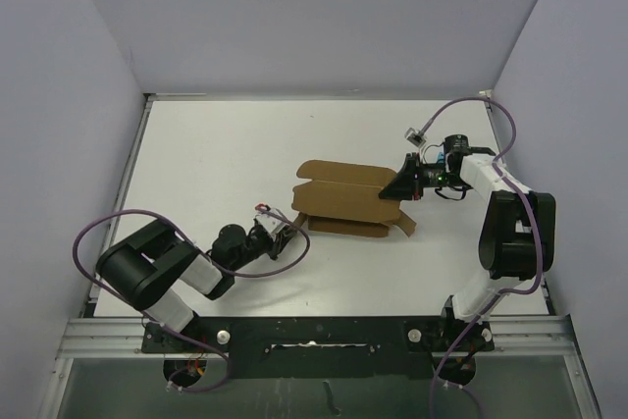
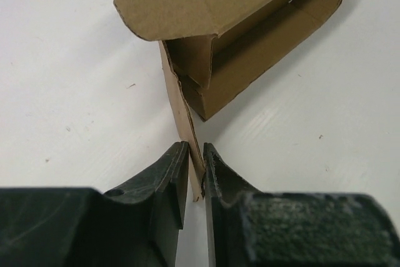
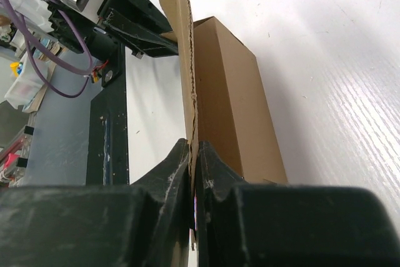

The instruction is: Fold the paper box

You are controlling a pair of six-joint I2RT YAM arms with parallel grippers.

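The paper box (image 1: pixel 343 205), plain brown cardboard and partly folded, lies mid-table with its lid flaps loose. My left gripper (image 1: pixel 290 231) is at its near-left corner. In the left wrist view the box (image 2: pixel 250 48) shows an open end, and a thin side flap (image 2: pixel 181 117) runs down between my left gripper (image 2: pixel 195 148) jaws. The jaws stand slightly apart, with a gap beside the flap. My right gripper (image 1: pixel 400 186) is at the box's right end. In the right wrist view my right gripper (image 3: pixel 194 145) is shut on an upright flap of the box (image 3: pixel 231 92).
The white table (image 1: pixel 216 154) is walled in by grey panels at the back and both sides. A black mounting rail (image 1: pixel 314 336) runs along the near edge. The left arm (image 3: pixel 94 4) and its purple cable show beyond the box in the right wrist view.
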